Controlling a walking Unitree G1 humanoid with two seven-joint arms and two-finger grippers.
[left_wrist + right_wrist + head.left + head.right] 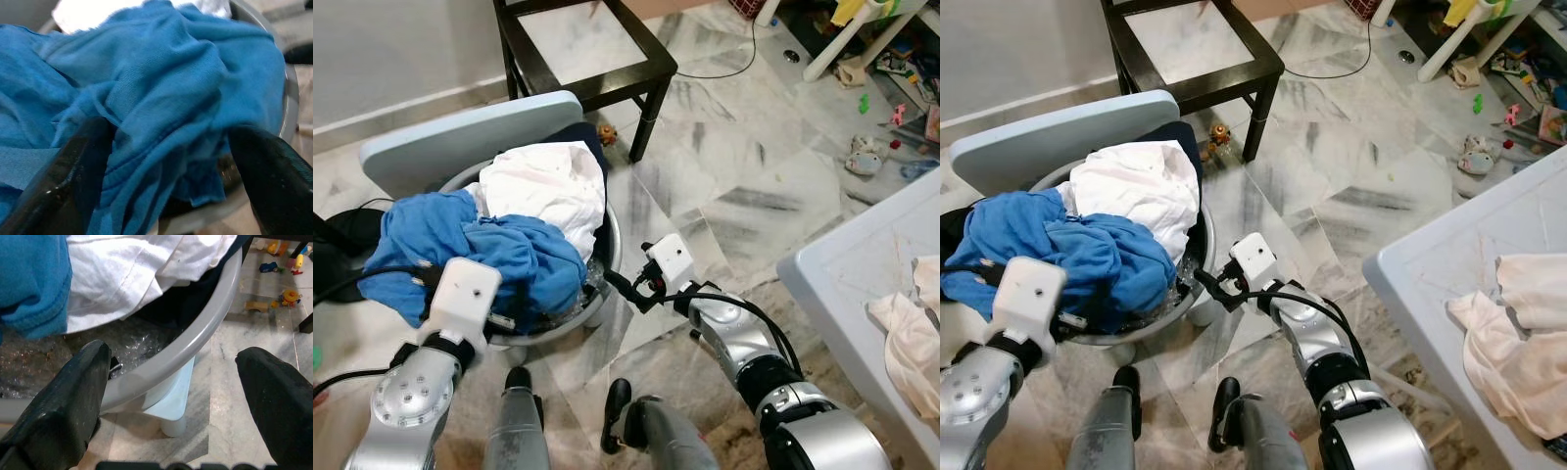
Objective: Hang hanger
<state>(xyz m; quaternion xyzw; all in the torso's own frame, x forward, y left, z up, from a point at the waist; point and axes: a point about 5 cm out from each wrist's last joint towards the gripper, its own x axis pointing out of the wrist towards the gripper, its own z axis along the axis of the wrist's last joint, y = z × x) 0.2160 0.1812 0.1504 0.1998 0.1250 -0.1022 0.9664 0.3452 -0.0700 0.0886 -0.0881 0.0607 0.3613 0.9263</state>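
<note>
A grey basin (610, 245) on a pale blue plastic seat holds a crumpled blue garment (480, 245) and a white garment (548, 181). My left gripper (166, 147) is open and pressed into the blue garment, with folds of the cloth lying between its two black fingers (73, 176). My right gripper (622, 287) is open at the basin's right rim (195, 338), one finger inside the rim and one outside over the floor. A small dark metal piece (115, 366) pokes out beside the inner finger; I cannot tell what it is.
A pale blue board (460, 137) leans behind the basin. A black-framed table (651, 73) stands beyond it, with a small toy (607, 132) at its foot. A pale blue table (842, 284) with a pinkish cloth (911, 343) is at right. Toys (865, 157) litter the far floor.
</note>
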